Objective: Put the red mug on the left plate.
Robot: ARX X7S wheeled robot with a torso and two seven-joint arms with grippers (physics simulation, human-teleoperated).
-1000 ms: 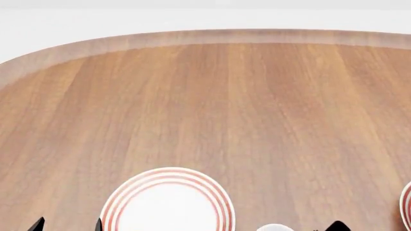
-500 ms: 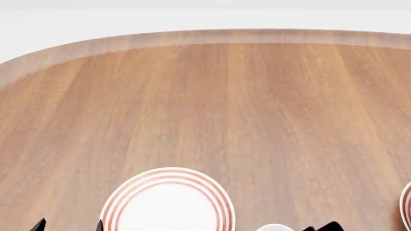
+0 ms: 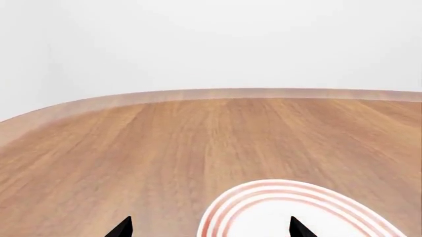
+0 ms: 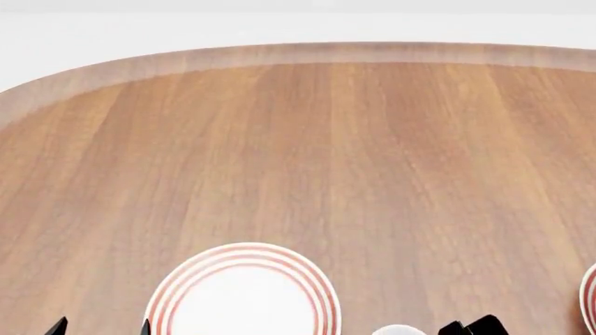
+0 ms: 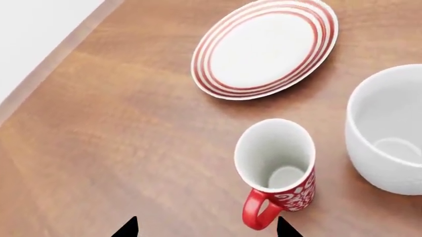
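The red mug (image 5: 279, 170), slim with a white scroll pattern and white inside, stands upright on the table, its loop handle (image 5: 258, 213) pointing toward my right gripper (image 5: 205, 228). That gripper is open and empty, and one fingertip (image 5: 283, 227) is close beside the handle. The mug is out of the head view. The left plate (image 4: 242, 292), white with red rings, lies at the near edge of the head view and shows in the left wrist view (image 3: 290, 205). My left gripper (image 3: 209, 229) is open and empty, straddling the plate's rim; its tips show in the head view (image 4: 100, 326).
A larger plain white mug (image 5: 389, 133) stands close beside the red mug; its rim peeks into the head view (image 4: 398, 329). A ringed plate (image 5: 264, 47) lies beyond the mugs near the table edge (image 5: 59, 54). The right plate's rim (image 4: 588, 293) shows at the head view's right.
In the head view my right gripper's black tips have shifted slightly left and a little further into view. The left gripper and the plates have not moved.
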